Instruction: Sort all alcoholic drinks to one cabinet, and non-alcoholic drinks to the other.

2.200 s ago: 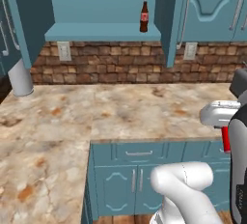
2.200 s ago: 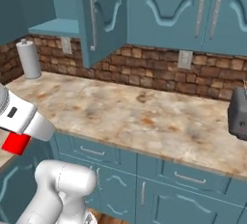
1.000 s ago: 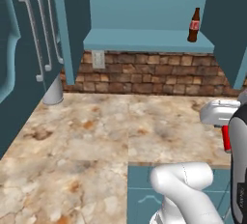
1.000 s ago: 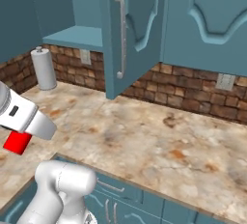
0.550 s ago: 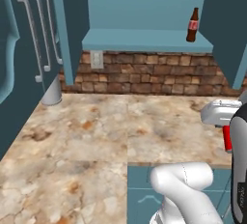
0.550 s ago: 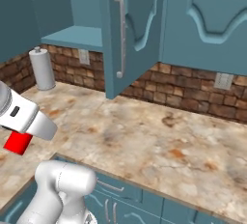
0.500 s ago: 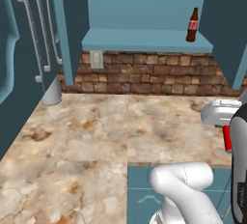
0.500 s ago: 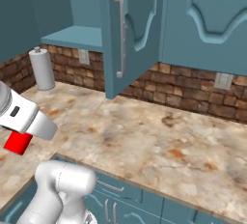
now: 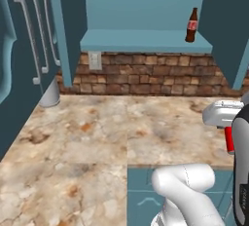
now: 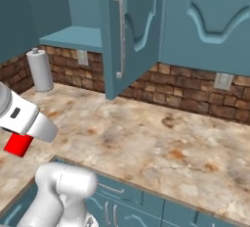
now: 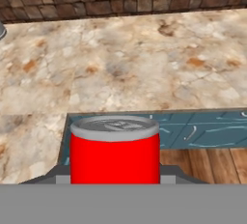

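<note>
**Red can held off the counter's edge, cola bottle on the open shelf**

A mottled beige stone counter [image 9: 97, 132] runs in an L beneath teal cabinets, with a brown brick backsplash [image 9: 146, 74] behind it. Above the counter, one cabinet stands open: its shelf [image 9: 141, 41] is bare but for the cola bottle [image 9: 192, 25], upright near the shelf's right end. A paper towel roll [image 10: 40, 69] stands on the counter against the brick, left of the open cabinet.

The right base view shows the open cabinet door [image 10: 119, 35] edge-on with its long handle, a wall outlet on the brick, and closed cabinets to the right; the bottle is hidden there. The left base view looks straight into the cabinet. The hand view looks over the counter's front edge to teal drawers and wood floor below.

The gripper [image 10: 19, 140] hangs in front of the counter, beyond its edge. It pinches the can [image 11: 115, 148], whose silver top faces the hand camera; the jaws are partly closed on its sides. The can shows as a red block under the hand in the right base view and a red sliver in the left.
</note>
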